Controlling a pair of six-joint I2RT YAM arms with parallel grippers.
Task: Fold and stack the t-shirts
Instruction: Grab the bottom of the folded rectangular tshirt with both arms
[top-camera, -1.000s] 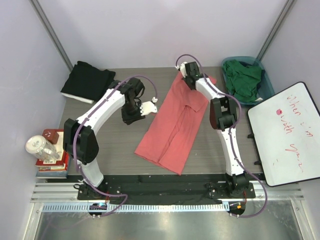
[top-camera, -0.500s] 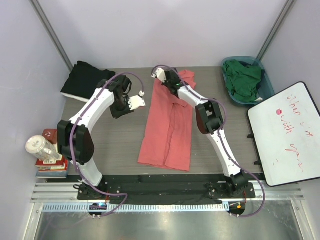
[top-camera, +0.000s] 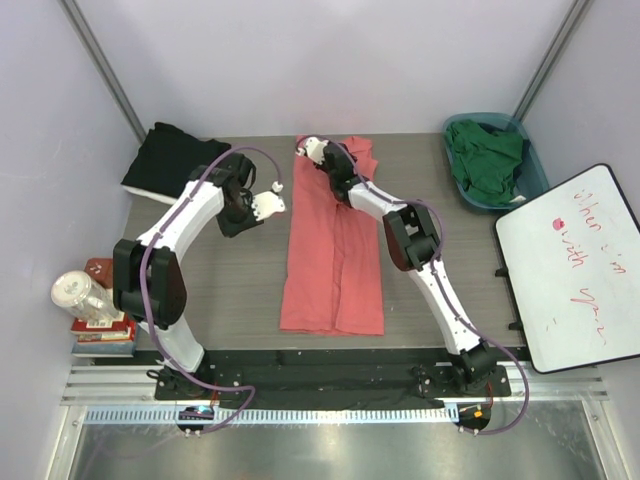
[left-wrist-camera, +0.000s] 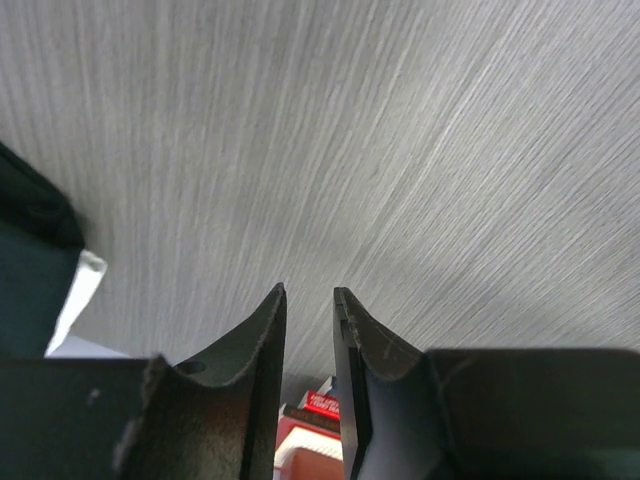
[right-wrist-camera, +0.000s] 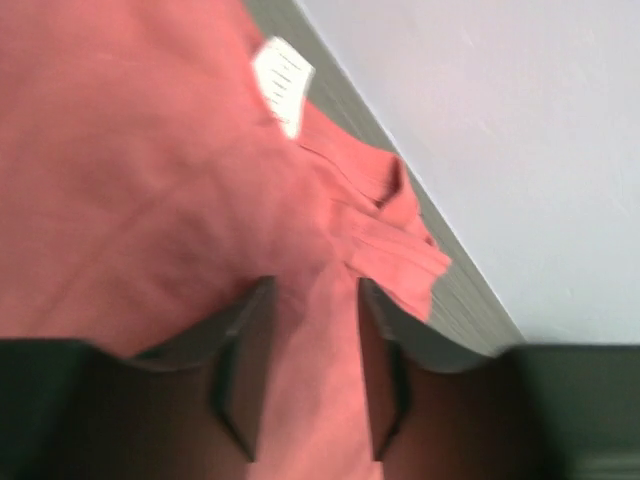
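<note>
The coral-pink t-shirt (top-camera: 335, 250) lies as a long narrow strip down the middle of the table. My right gripper (top-camera: 312, 150) is at its far collar end. Its jaws stand apart, with pink cloth (right-wrist-camera: 150, 170) lying loose between the fingers (right-wrist-camera: 312, 285), and the white tag (right-wrist-camera: 282, 83) shows just beyond. My left gripper (top-camera: 270, 204) hovers over bare table left of the shirt, its fingers (left-wrist-camera: 309, 292) a narrow gap apart with nothing between. A folded black t-shirt (top-camera: 175, 160) sits at the far left corner. The dark green t-shirt (top-camera: 487, 158) lies bunched in the basket.
The teal basket (top-camera: 535, 165) stands at the far right corner. A whiteboard (top-camera: 570, 265) leans at the right edge. A stack of books (top-camera: 105, 325) with a jar (top-camera: 80, 295) on it sits at the left edge. Walls close in the table's back and sides.
My right arm swung the shirt's collar end leftward, straightening the strip, and its jaws went from shut to apart. My left gripper drew back a little to the left.
</note>
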